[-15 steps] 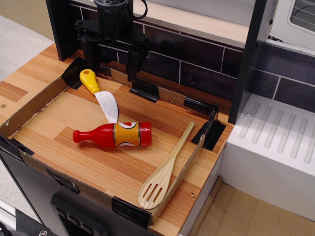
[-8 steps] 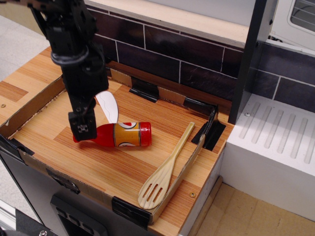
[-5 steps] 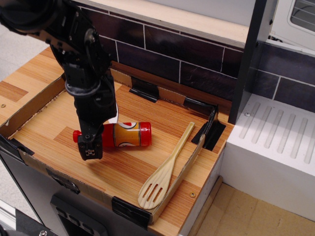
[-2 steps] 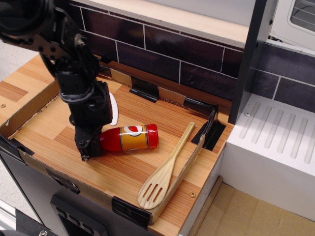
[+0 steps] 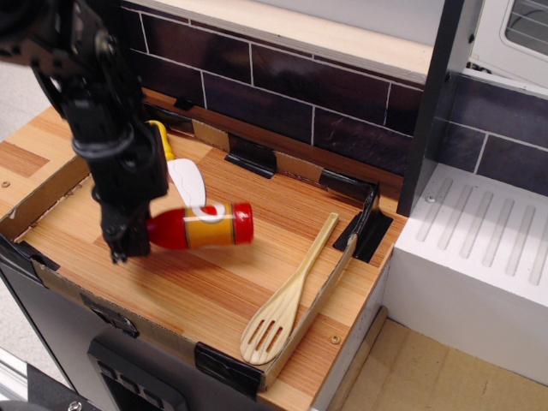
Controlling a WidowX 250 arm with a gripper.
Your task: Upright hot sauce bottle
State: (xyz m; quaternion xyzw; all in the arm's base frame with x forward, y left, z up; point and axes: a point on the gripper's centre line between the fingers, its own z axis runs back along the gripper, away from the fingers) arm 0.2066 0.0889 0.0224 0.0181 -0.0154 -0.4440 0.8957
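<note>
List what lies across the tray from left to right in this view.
gripper → hot sauce bottle → wooden slotted spoon → black corner bracket

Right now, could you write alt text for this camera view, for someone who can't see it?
A black robot arm's claw grips the neck end of a red hot sauce bottle, holding it nearly level and apparently lifted off a wooden tray. A yellow-handled white toy knife lies behind the bottle, and a slotted wooden spoon rests to the right.
</note>
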